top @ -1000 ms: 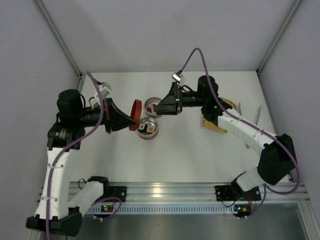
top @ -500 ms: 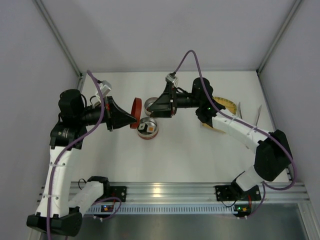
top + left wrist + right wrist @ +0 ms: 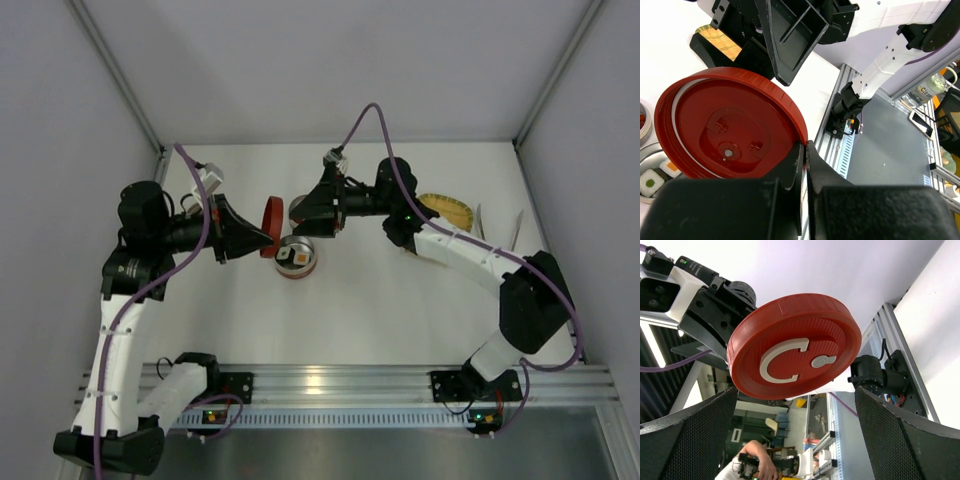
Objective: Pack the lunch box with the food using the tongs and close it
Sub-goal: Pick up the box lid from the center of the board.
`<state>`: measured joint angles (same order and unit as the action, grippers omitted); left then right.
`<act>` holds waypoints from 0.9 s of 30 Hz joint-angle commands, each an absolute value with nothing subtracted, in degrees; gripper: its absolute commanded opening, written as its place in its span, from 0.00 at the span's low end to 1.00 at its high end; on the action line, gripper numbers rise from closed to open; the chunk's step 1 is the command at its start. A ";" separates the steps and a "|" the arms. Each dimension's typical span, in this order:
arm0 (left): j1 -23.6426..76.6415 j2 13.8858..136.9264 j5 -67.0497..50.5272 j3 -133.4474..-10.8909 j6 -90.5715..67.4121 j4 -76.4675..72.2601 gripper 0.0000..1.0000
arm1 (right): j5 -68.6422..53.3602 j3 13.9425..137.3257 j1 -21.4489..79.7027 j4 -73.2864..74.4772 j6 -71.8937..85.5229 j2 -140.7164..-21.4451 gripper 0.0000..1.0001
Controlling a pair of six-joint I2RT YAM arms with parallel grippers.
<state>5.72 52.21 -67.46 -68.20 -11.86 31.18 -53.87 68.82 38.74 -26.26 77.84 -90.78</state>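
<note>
Food [image 3: 296, 257] sits in the box [image 3: 298, 272], the left gripper [image 3: 265, 240] pinches the red lid [image 3: 270, 222] on edge, and the right gripper [image 3: 298, 213] gapes wide at it, so the box is not yet closed.

soft, even white light is filling the top view, leaving only faint shadows on the table [image 3: 400, 300] and a small glare spot shining on the rail [image 3: 320, 377] at bottom centre. in the left wrist view the dark foreground along the bottom edge is blurring while the red lid [image 3: 730, 130] is showing sharp. the right wrist view is glowing bright at upper right and dimming at lower left.
</note>
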 commanded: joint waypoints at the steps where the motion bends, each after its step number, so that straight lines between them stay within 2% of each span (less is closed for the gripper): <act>1: 6.06 51.06 -66.97 -67.94 -11.08 27.95 0.00 | -53.09 71.90 39.90 -31.29 80.15 -91.58 0.99; 27: 10.72 51.07 -62.14 -66.62 -13.89 23.55 0.00 | -52.65 73.21 41.75 -35.07 85.52 -95.54 0.95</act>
